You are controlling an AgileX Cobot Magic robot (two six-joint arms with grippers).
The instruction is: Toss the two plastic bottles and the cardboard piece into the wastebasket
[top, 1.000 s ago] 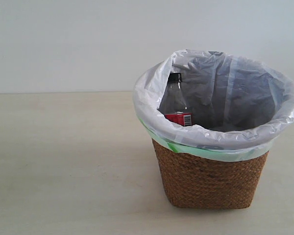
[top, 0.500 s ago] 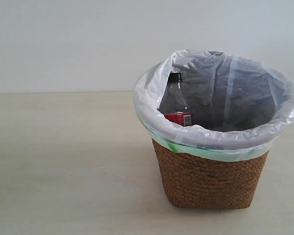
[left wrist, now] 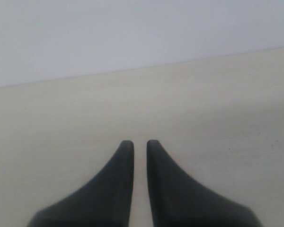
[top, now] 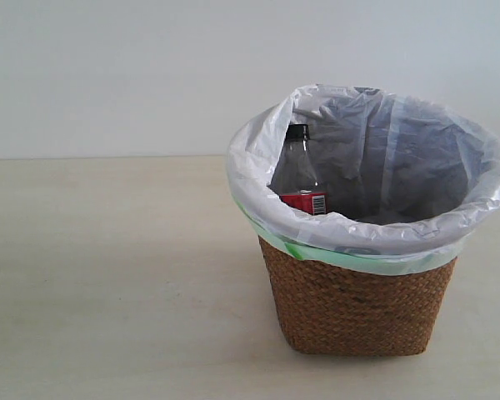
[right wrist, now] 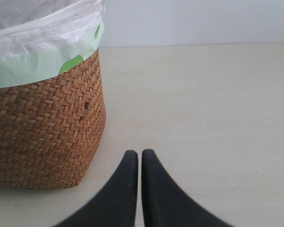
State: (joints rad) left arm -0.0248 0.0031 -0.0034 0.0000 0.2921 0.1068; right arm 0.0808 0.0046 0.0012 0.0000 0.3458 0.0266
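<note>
The round brown woven wicker wastebasket (top: pixel 358 308) sits right of centre in the exterior view, on the pale wooden table (top: pixel 108 275). Its translucent white plastic bag with green edge (top: pixel 375 240) is folded over the rim. Inside, against the bag's left wall, the clear plastic bottle with black cap and red label (top: pixel 300 171) stands upright. Left gripper (left wrist: pixel 140 142): dark fingers drawn close, a thin slit between them, holding nothing, above the table. Right gripper (right wrist: pixel 139 152): fingers all but touching, empty too, near the basket's wicker side.
</note>
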